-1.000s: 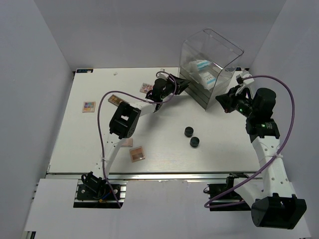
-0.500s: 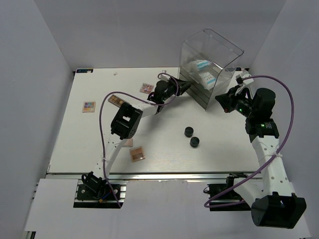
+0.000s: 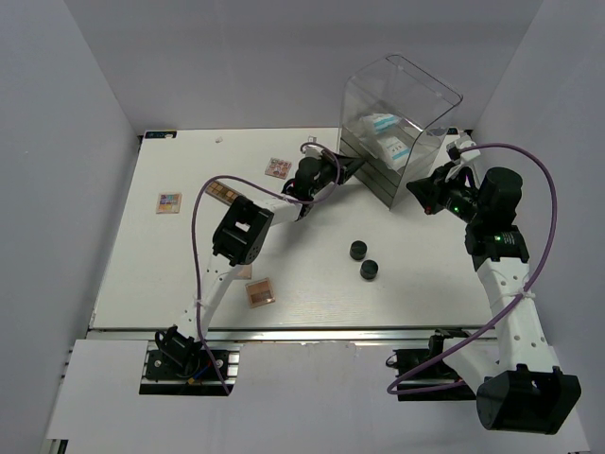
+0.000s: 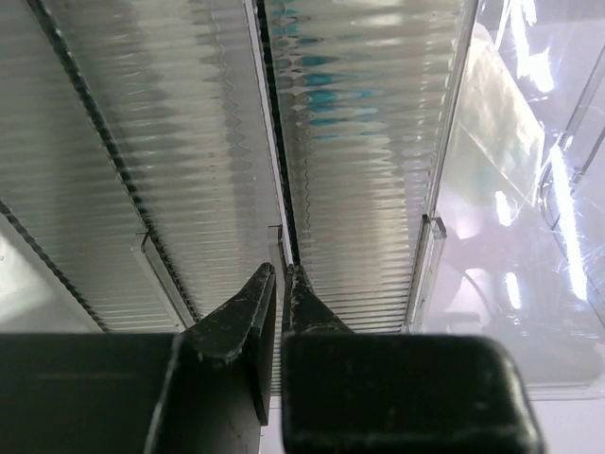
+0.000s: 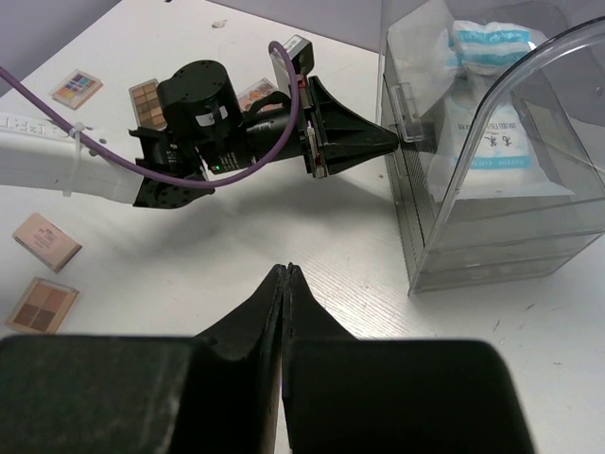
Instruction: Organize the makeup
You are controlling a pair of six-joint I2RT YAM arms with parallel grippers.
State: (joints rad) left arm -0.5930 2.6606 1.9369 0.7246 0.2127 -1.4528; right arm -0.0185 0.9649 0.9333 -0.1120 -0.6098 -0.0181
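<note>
My left gripper (image 3: pixel 357 164) is at the front of the clear drawer box (image 3: pixel 402 95), its jaws closed on a thin clear drawer handle (image 4: pixel 275 236); it also shows in the right wrist view (image 5: pixel 392 140). Two white blue-printed pouches (image 3: pixel 383 124) (image 3: pixel 395 147) lie on top of the drawers inside the box. Two round black jars (image 3: pixel 358 250) (image 3: pixel 369 270) stand mid-table. Palettes lie at the left (image 3: pixel 168 202), at the back (image 3: pixel 277 167) (image 3: pixel 220 191) and near the front (image 3: pixel 260 291). My right gripper (image 3: pixel 413 192) is shut and empty, just right of the box.
The ribbed drawer fronts (image 4: pixel 369 170) fill the left wrist view. Another palette (image 3: pixel 242 271) lies partly under the left arm. The left arm's purple cable (image 3: pixel 198 236) loops over the table. White walls enclose the table on three sides.
My left gripper has closed at the drawer front. The right arm has not moved.
</note>
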